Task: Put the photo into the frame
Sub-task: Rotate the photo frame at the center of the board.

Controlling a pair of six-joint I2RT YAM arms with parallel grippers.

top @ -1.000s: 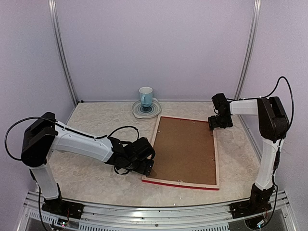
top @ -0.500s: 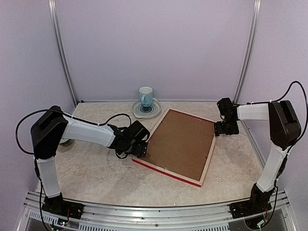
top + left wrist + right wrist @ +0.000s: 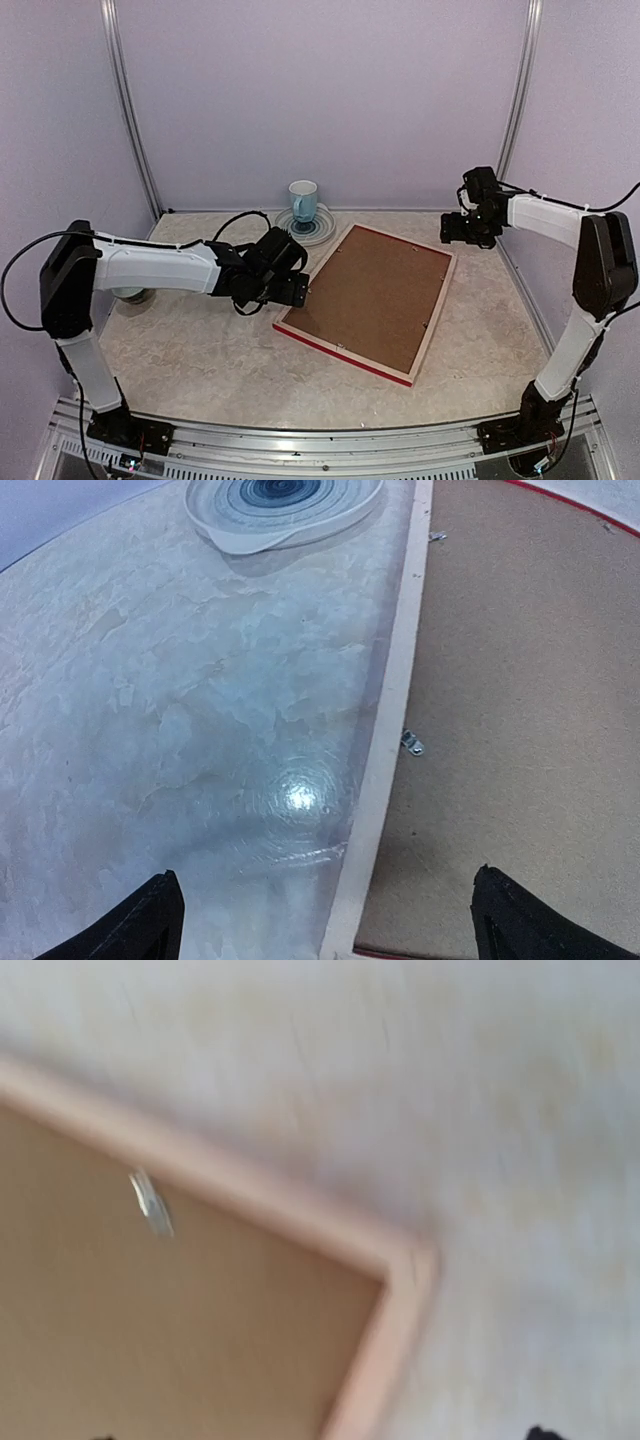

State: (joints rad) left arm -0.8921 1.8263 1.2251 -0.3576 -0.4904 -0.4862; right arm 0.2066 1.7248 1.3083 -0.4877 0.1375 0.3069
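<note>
The frame lies face down and skewed on the table. Its pale wood reverse, red edges and the brown backing board show. The photo is not in view. My left gripper is open and empty, low at the frame's left corner. In the left wrist view its fingertips straddle the frame's pale rail. My right gripper hovers just beyond the far right corner. The right wrist view is blurred and shows that corner. Its fingertips sit wide apart at the bottom edge, open and empty.
A blue and white cup stands on a saucer at the back, just left of the frame's far corner; the saucer shows in the left wrist view. Small metal clips hold the backing board. A grey object lies under the left arm.
The frame has turned clockwise and shifted toward the back. My left gripper moved back and left along with its near left corner. My right gripper lifted up off the far right corner.
</note>
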